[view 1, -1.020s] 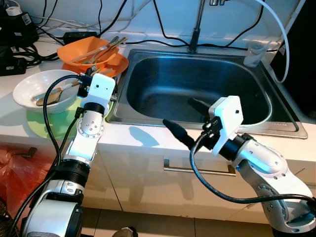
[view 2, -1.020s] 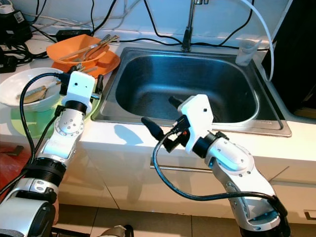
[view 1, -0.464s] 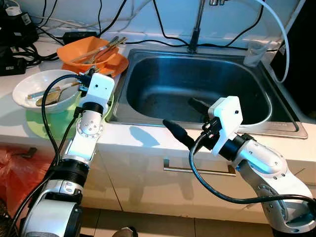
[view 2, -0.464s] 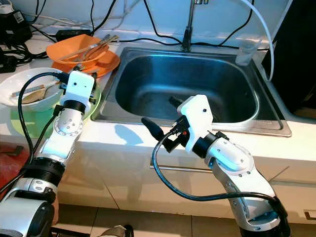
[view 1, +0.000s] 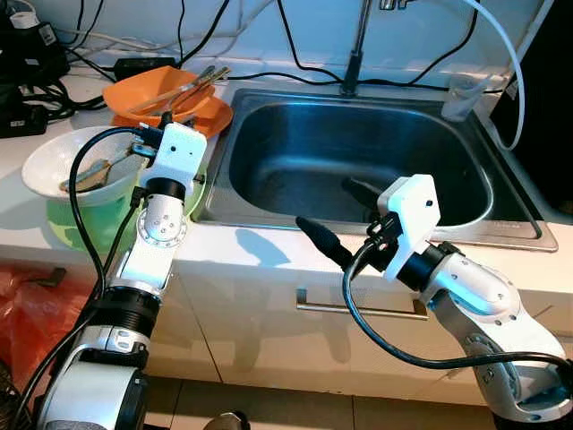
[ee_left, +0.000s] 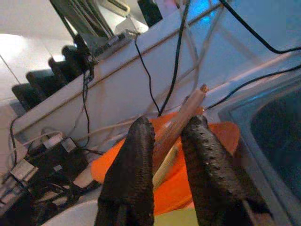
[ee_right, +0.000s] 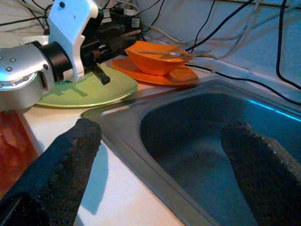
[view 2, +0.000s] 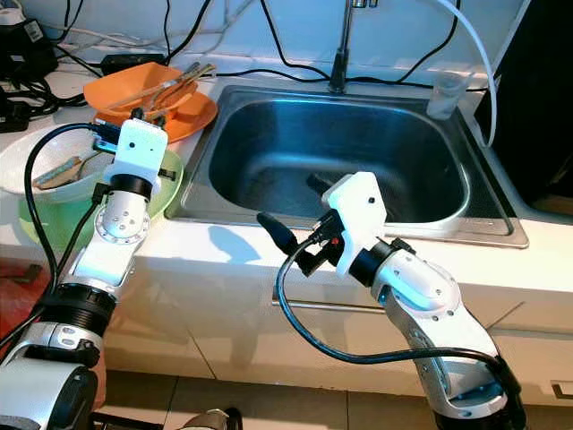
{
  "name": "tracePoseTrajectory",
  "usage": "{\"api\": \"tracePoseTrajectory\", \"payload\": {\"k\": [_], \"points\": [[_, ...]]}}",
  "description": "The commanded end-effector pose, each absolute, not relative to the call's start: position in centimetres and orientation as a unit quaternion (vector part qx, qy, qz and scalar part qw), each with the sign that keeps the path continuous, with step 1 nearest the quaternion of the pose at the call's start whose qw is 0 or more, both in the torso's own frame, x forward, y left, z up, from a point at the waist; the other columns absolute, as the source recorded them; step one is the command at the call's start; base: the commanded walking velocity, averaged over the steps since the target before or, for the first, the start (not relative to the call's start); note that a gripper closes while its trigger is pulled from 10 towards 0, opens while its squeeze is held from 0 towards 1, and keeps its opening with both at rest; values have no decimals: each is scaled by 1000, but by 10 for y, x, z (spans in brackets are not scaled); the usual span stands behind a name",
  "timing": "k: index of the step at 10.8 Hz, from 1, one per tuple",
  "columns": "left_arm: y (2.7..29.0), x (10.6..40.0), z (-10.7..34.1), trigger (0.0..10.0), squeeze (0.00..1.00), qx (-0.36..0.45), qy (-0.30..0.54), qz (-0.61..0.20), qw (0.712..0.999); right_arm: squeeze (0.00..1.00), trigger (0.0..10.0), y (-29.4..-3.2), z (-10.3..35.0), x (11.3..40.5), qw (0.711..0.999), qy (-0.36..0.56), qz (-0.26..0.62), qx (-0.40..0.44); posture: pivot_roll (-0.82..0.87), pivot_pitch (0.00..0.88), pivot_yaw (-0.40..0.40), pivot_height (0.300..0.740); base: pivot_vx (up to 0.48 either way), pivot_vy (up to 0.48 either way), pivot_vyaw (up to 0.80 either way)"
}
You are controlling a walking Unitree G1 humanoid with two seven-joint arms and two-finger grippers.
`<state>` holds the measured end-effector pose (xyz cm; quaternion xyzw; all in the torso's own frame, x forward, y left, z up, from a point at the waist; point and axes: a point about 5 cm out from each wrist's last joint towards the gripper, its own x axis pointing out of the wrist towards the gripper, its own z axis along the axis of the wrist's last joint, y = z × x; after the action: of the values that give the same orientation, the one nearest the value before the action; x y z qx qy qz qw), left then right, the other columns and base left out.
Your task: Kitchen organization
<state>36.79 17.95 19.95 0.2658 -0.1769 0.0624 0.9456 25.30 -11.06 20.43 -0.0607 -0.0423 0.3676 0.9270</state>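
Note:
My left gripper (view 1: 146, 134) hovers at the right rim of the white bowl (view 1: 54, 161), which rests tilted on a green plate (view 1: 89, 219). In the left wrist view its fingers (ee_left: 134, 160) are partly open, with a thin wooden stick (ee_left: 186, 110) visible beyond them. Wooden utensils (view 1: 89, 175) lie in the white bowl. Just behind is an orange bowl (view 1: 134, 94) holding chopsticks (view 1: 183, 90), stacked on an orange plate (view 1: 213, 115). My right gripper (view 1: 324, 202) stands open above the front edge of the steel sink (view 1: 466, 228), with nothing between its fingers (ee_right: 61, 155).
The tap (view 1: 358, 54) rises behind the sink, and a clear cup (view 1: 463, 97) stands at its back right corner. Black cables and power adapters (view 1: 27, 63) crowd the counter's back left. A red bag (view 1: 31, 305) sits low at the left, and a drawer handle (view 1: 313, 309) lies below the counter.
My left gripper has moved a little up. The white bowl has stayed about where it was. The right arm has not moved.

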Motion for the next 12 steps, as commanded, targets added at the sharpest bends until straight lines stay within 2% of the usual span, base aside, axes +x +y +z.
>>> {"api": "tracePoseTrajectory", "payload": {"k": [1, 5, 10, 12], "points": [[177, 367, 210, 0, 0, 270, -201, 68, 939, 0, 10000, -111, 204, 253, 926, -44, 370, -65, 0, 54, 13, 740, 0, 0, 0], [173, 364, 230, 0, 0, 267, -243, 74, 930, 0, 10000, -111, 205, 254, 927, -46, 367, -68, 1, 50, 12, 740, 0, 0, 0], [158, 352, 263, 0, 0, 321, -331, 75, 884, 0, 10000, -111, 204, 257, 927, -49, 366, -70, 8, 38, 12, 740, 0, 0, 0], [161, 352, 267, 0, 0, 330, -332, 91, 879, 0, 10000, -111, 204, 258, 927, -50, 365, -70, 10, 35, 13, 740, 0, 0, 0]]}}
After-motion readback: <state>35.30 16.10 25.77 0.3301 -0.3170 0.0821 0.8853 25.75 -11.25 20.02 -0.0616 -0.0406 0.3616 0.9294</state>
